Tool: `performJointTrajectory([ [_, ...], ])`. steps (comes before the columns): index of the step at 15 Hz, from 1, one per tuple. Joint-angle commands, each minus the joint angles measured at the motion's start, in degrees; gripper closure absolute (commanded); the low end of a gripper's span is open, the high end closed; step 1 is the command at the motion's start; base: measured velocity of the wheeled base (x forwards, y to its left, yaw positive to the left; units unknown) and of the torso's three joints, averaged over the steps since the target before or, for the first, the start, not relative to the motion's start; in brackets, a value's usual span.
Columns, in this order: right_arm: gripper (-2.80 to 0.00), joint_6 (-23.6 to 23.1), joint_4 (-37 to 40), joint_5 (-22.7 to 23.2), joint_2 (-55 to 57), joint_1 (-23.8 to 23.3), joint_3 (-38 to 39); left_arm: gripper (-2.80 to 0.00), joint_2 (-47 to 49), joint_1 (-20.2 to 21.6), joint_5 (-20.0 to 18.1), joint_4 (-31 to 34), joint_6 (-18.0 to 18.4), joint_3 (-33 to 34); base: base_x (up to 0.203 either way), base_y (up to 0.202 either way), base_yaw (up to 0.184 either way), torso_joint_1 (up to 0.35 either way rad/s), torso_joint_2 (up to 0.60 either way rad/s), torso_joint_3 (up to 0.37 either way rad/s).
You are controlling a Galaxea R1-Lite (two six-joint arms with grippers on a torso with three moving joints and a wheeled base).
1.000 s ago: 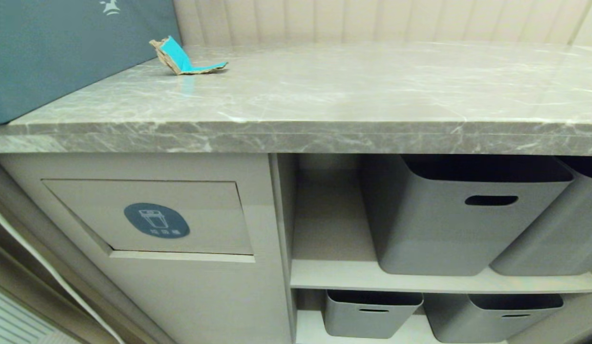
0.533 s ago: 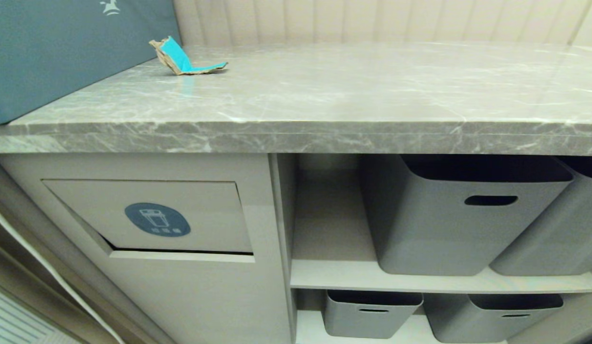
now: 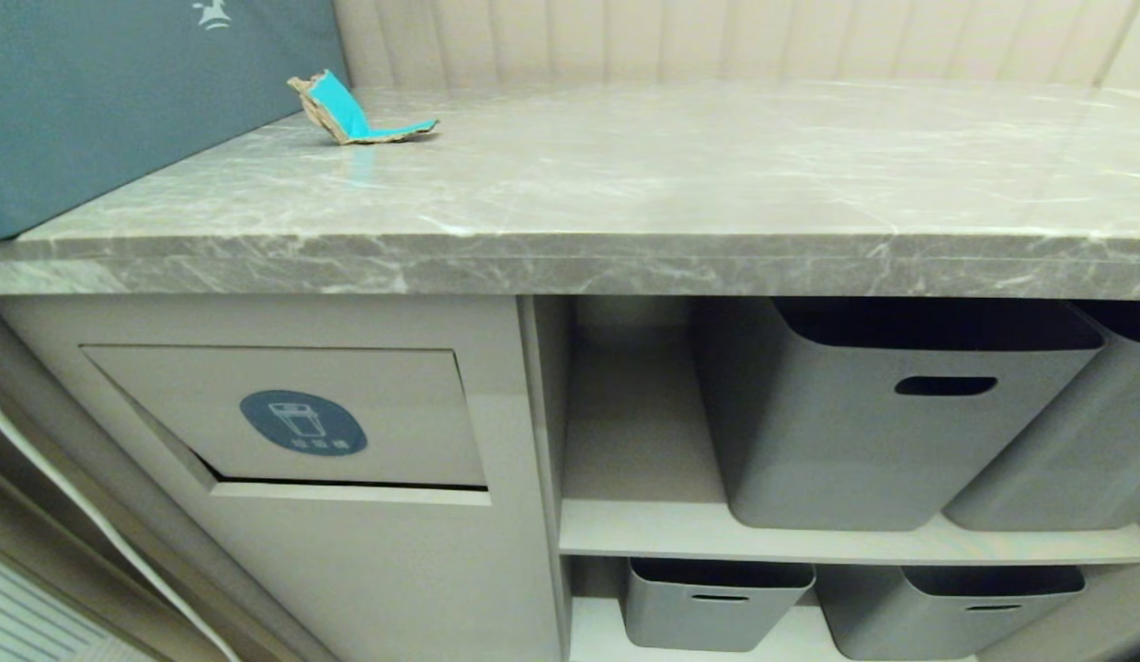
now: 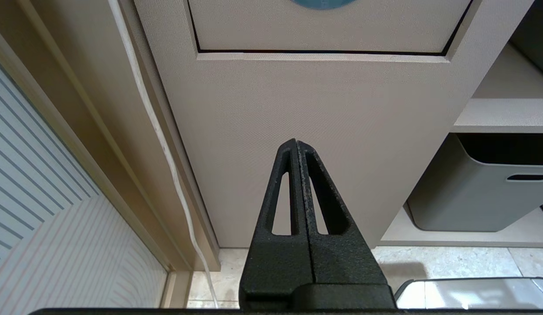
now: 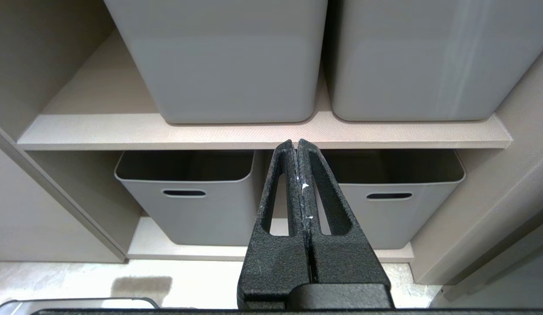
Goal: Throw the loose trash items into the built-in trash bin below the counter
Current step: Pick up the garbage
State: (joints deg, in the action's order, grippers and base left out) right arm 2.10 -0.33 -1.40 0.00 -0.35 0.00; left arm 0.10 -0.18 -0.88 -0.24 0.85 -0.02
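Your left gripper [image 4: 296, 146] has its black fingers pressed flat together, nothing between them, and it points at the plain beige cabinet front below the built-in trash bin [image 4: 324, 26]. From the tips, the flap's lower edge lies at twelve o'clock, with a thin dark gap along it and a sliver of the blue sticker [image 4: 322, 3] above. A white cable [image 4: 153, 113] runs down the cabinet's side at about ten o'clock, and one grey storage tub [image 4: 477, 197] sits on the lowest shelf at three o'clock.

Your right gripper [image 5: 296, 146] is likewise closed tight and empty (neither arm shows in the head view). It faces the open shelving: two grey tubs on the upper shelf [image 5: 262, 131] at twelve o'clock, and two more with slot handles below, one at nine o'clock [image 5: 184, 197], one at three o'clock [image 5: 394, 197].

In the head view you see one turquoise cardboard scrap [image 3: 359, 110], bent and ragged, lying on the grey marble counter [image 3: 625, 184] toward eleven o'clock, just beside the large teal box [image 3: 119, 92]. The bin's flap [image 3: 294, 418] sits under the counter at eight o'clock from centre, slightly ajar at its bottom edge.
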Motion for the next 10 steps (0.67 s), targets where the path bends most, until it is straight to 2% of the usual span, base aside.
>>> performJointTrajectory([
  [1, 0.00, 0.0, 0.0, 0.0, 0.0, 0.0, 0.1, 0.00, 0.0, 0.0, 0.1, 0.1, -0.3, 0.2, 0.000, 0.000, 0.000, 0.000, 0.00, 0.000],
  [3, 0.00, -0.1, 0.0, 0.0, 0.0, 0.0, 0.1, 0.00, 0.0, 0.0, 0.1, 0.1, -0.5, 0.2, 0.000, 0.000, 0.000, 0.013, -0.04, -0.011],
  [7, 0.00, 0.0, 0.0, -0.9, 0.0, 0.0, 0.1, 0.00, 0.0, 0.0, 0.1, 0.0, -0.6, 0.2, 0.000, 0.000, 0.000, 0.068, -0.23, -0.247],
  [10, 0.00, 0.0, 0.0, -0.9, 0.0, 0.0, 0.1, 0.00, 0.0, 0.0, 0.2, -0.1, -0.7, 0.2, 0.000, 0.000, 0.000, 0.183, -0.56, -0.291],
])
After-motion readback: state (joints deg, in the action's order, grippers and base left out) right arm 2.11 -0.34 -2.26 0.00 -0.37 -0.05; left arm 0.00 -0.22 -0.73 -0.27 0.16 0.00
